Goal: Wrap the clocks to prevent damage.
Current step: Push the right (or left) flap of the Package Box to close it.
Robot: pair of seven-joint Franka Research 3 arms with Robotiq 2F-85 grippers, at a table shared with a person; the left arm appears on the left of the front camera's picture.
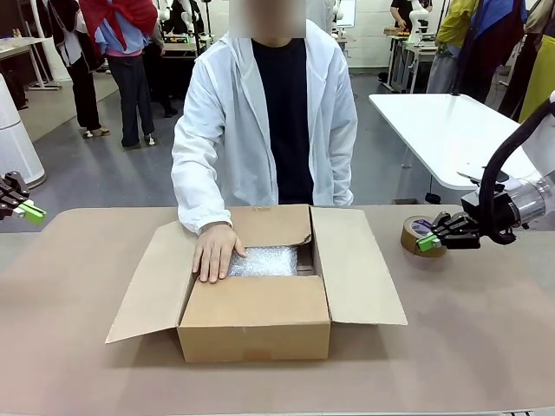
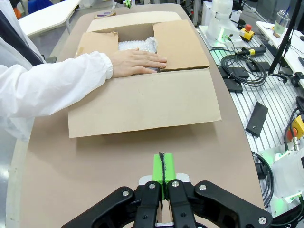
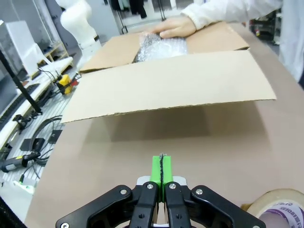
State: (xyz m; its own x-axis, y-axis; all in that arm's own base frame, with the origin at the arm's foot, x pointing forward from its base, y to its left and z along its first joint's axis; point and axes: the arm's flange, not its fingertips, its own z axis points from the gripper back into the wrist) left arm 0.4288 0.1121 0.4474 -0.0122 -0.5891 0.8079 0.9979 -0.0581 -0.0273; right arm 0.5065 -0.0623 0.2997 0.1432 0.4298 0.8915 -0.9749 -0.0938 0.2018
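Inside box [image 1: 256, 325] on surface [image 1: 468, 347]: clocks [image 1: 269, 262], a bubble-wrap bundle, with a person's hand [image 1: 215, 251] pressing at its 9 o'clock edge. At 3 o'clock of box, tape [image 1: 412, 230], right jaws pressed together just beside it. At 9 o'clock, well apart from box, left jaws together too, holding nothing.

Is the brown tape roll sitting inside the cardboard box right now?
No, the tape roll sits on the table, outside the cardboard box and off to its right side.
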